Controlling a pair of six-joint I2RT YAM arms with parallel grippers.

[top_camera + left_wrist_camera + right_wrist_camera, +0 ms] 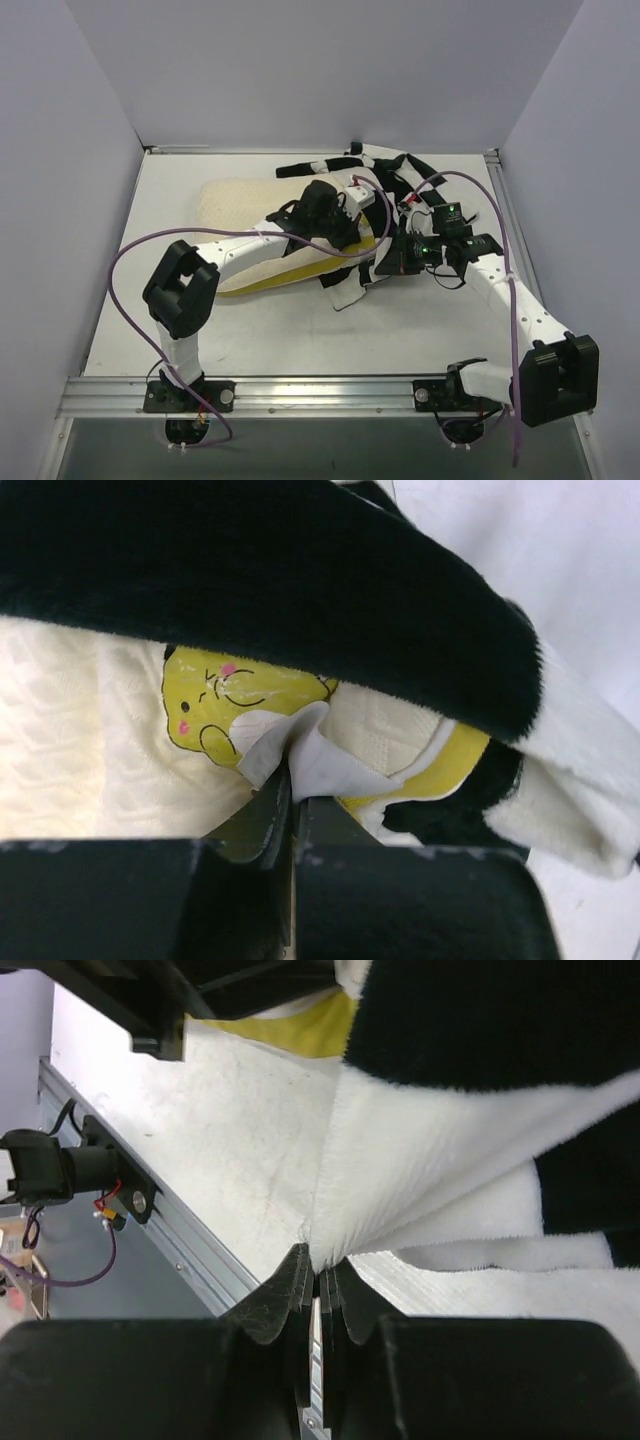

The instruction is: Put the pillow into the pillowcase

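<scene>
The cream quilted pillow point(240, 205) with a yellow side edge lies left of centre on the table. Its corner shows in the left wrist view point(90, 750), with a yellow-green logo point(215, 705) and a white tag point(300, 755). My left gripper point(293, 780) is shut on that tag, under a black fold of the checkered pillowcase point(300, 590). The pillowcase point(395, 175) is bunched at centre right, over the pillow's right end. My right gripper point(318, 1265) is shut on a white edge of the pillowcase point(430, 1160), held above the table.
A metal rail point(300, 395) runs along the table's near edge; it also shows in the right wrist view point(180, 1240). Purple cables point(130, 260) loop from both arms. Grey walls point(60, 200) close in the left, back and right sides.
</scene>
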